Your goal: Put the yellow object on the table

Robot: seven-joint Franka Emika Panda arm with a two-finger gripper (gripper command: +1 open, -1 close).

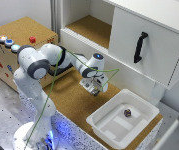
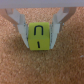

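Observation:
The yellow object (image 2: 40,36) is a small bright yellow block with a dark mark on its face. In the wrist view it sits squeezed between the two grey fingers (image 2: 21,25) of my gripper (image 2: 40,41), which is shut on it. Behind it lies the cork-brown table (image 2: 40,70); whether the block touches the surface cannot be told. In the exterior view my gripper (image 1: 95,90) hangs low over the table (image 1: 71,102), just to the left of the white bin. The block itself is too small to make out there.
A white bin (image 1: 101,119) holding a small dark round object (image 1: 127,113) stands on the table at the exterior view's right. A cork box with coloured buttons (image 1: 19,35) is at the back left. The white cabinet (image 1: 139,42) rises behind. A thin yellow-green cable (image 1: 53,75) runs along the arm.

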